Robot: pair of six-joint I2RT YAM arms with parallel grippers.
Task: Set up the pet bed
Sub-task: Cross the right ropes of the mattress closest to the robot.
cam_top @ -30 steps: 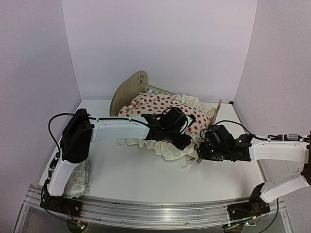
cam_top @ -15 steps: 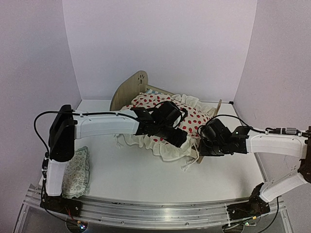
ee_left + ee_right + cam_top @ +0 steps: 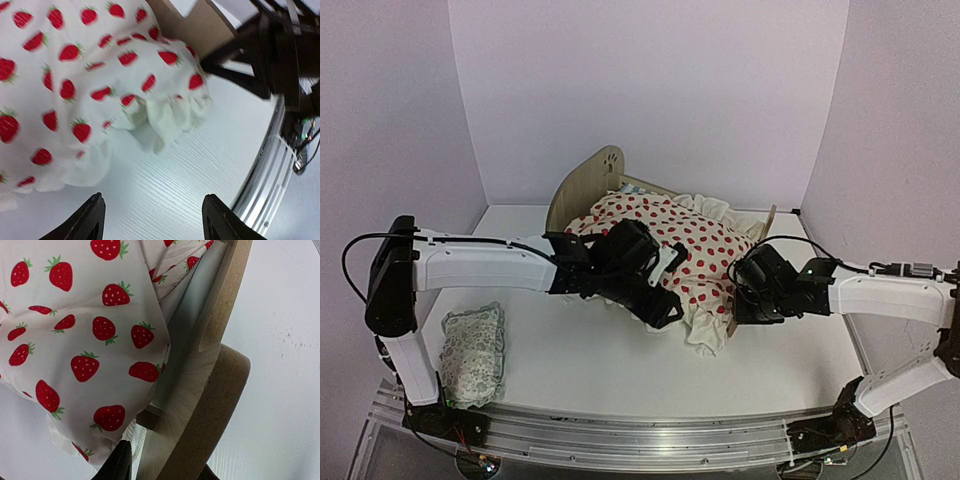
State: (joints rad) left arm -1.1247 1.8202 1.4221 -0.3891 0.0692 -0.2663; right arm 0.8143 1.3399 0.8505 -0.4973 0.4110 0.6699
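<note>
The pet bed's plywood headboard [image 3: 588, 185] with its paw-print cutout stands at the back, and its footboard [image 3: 768, 225] is on the right. A cream strawberry-print blanket [image 3: 670, 245] covers the bed and hangs over the near side. My left gripper [image 3: 655, 300] hovers over bare table just in front of the blanket's ruffled hem [image 3: 170, 117]. In the left wrist view the left gripper [image 3: 155, 215] is open and holds nothing. My right gripper [image 3: 745, 300] sits at the footboard's near end. In the right wrist view the right gripper [image 3: 162, 472] is closing on the footboard [image 3: 200, 405], with the blanket [image 3: 95, 330] against its left finger.
A small green-patterned pillow [image 3: 473, 350] lies on the table at the near left, beside the left arm's base. White walls close in the back and both sides. The metal rail [image 3: 272, 175] runs along the table's near edge.
My left arm has drawn back toward the near left, and the blanket now lies flatter over the bed's near side. The right gripper has narrowed on the footboard.
</note>
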